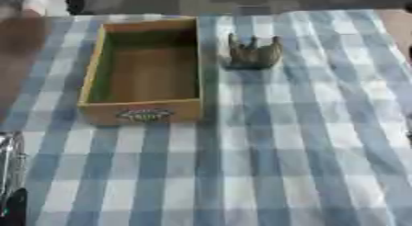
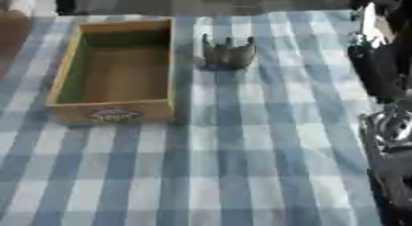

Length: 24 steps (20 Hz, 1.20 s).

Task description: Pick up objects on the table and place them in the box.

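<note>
Blue and white checks cover my bench [image 1: 266, 165]. A wooden box [image 1: 145, 69] sits near the far left corner. Its long side runs away from me. It looks bare inside, and a small sticker [image 1: 143, 114] shows on its near wall. Just to the right of the box, near the far edge, stands a small dark toy [image 1: 254, 53]. It has points sticking up, and it does not touch the box. I cannot tell what kind of toy it is. My left robot hand [image 1: 11, 174] shows only as a dark and silver bit at the near left corner. My right arm [image 2: 386, 105] runs down the right edge. I cannot tell if either robot hand is open or closed. Neither one touches the toy or the box.
</note>
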Available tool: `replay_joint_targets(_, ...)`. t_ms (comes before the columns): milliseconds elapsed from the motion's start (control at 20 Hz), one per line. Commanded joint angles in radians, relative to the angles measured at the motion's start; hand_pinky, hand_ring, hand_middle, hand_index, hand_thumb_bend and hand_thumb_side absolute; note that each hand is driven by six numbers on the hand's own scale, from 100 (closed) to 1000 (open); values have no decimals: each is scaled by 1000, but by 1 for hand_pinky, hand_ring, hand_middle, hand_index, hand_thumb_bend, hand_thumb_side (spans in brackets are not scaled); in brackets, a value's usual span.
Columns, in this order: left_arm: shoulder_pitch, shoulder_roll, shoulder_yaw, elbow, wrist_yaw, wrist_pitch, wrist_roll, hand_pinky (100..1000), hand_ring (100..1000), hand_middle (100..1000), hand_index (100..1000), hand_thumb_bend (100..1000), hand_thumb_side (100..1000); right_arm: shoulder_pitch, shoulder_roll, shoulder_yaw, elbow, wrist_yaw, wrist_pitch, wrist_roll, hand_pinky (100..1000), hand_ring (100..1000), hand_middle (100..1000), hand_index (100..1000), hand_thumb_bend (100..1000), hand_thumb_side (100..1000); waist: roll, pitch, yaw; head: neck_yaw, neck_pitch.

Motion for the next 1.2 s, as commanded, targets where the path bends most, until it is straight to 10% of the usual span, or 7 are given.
replay_joint_targets(50,-10,8,4,-19,-3,-2,-2,768,806,774,671,100,678,-18,-19,-1,-20,9,1,3,659,759,685,834,285,681,-2,-19,2,-4,2)
replay_joint_targets(600,-4,7,-2,-19,0,0,-8,768,805,773,671,100,676,-183,-207,55,-18,127,137,115,694,775,705,831,432,730,-8,-29,11,-40,8)
replay_joint_targets(1200,3,7,-12,-19,5,3,-19,768,804,773,670,100,672,-429,-336,256,130,307,301,295,744,809,756,848,455,599,-8,-38,28,-83,20)
